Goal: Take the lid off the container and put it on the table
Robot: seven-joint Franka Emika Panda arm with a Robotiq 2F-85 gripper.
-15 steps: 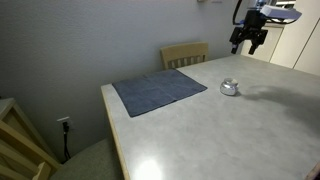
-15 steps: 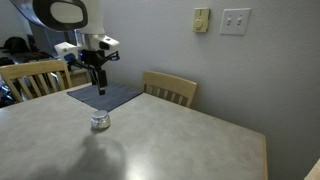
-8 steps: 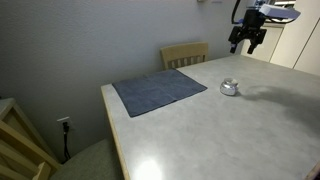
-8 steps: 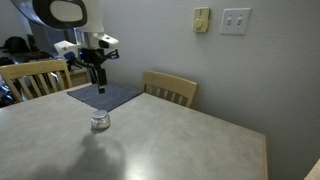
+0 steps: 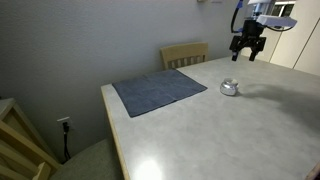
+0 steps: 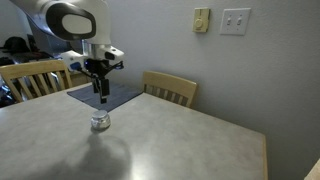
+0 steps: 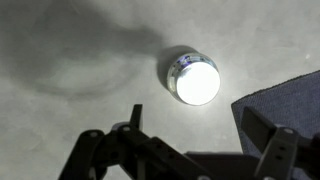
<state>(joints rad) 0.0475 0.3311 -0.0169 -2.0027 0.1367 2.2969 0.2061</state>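
Note:
The small silvery container stands on the pale table with its domed lid on top, just beyond the corner of the blue-grey mat. It also shows in an exterior view. My gripper hangs in the air above and a little to the side of it, also seen in an exterior view. In the wrist view the fingers are spread wide apart and empty, with the lid bright and glaring ahead of them.
The blue-grey mat lies on the table near the wall side; its corner shows in the wrist view. Wooden chairs stand at the table's far edge and beside it. A wall lies behind.
My gripper has moved down toward the container. The container and lid have not moved.

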